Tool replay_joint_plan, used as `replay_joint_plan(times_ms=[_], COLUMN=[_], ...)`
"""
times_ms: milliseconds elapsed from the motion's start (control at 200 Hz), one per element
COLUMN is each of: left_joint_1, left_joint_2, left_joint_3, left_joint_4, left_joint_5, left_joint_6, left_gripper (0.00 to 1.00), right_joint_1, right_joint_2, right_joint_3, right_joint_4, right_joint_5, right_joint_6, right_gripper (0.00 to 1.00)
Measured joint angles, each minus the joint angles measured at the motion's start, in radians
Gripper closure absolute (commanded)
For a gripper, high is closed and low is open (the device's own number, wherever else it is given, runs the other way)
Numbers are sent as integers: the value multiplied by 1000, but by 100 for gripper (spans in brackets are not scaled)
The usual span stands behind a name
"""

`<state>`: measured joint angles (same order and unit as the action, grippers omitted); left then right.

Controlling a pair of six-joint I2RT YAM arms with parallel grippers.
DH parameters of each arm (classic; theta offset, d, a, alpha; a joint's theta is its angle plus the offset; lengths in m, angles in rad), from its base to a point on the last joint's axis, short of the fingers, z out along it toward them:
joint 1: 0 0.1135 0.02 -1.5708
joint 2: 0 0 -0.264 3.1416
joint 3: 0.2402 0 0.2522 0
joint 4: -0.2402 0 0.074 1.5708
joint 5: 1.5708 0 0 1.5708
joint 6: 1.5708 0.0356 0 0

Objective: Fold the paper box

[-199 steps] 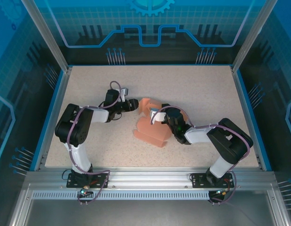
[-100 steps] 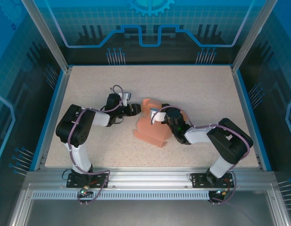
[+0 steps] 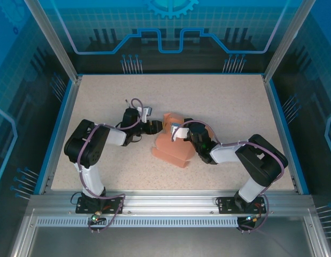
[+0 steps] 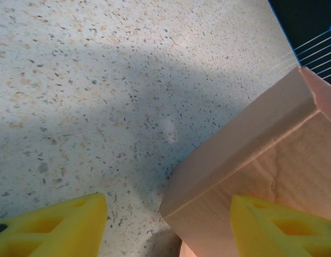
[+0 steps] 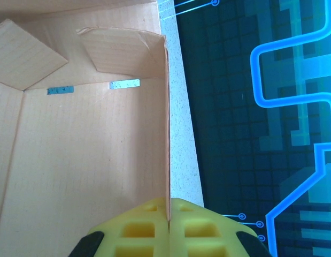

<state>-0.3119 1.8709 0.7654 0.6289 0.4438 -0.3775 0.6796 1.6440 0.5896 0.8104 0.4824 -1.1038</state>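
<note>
Right claw [image 5: 169,210] clamped on paper box [image 3: 173,150] wall, seemingly anchoring it; left claw [image 4: 168,227] apart at its corner, likely to fold.

Item: one paper box [image 3: 173,152], salmon-orange thin cardboard. You had it partly folded, walls raised and top open, lying near the middle of the desk [image 3: 101,96]. The inside showed a plain floor panel, a creased end flap leaning inward and two small slots in the far wall. One outer corner was sharply creased and slightly frayed at its top.
</note>
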Motion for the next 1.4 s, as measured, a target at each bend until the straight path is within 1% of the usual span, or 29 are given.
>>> replay_joint_plan(times_ms=[565,981,1401], left_joint_1=[-22,-25,-29], left_joint_2=[0,0,29], left_joint_3=[-2,-2,29], left_joint_4=[9,60,77], left_joint_5=[52,115,167], left_joint_6=[123,164,204], left_gripper=[36,35,51], right_joint_1=[-6,-6,-6], right_joint_2=[-2,-9,-10], right_joint_3=[0,0,1], right_joint_4=[-11,-26,-32], right_joint_5=[-4,-5,-11], right_joint_6=[4,11,15], right_gripper=[99,99,99])
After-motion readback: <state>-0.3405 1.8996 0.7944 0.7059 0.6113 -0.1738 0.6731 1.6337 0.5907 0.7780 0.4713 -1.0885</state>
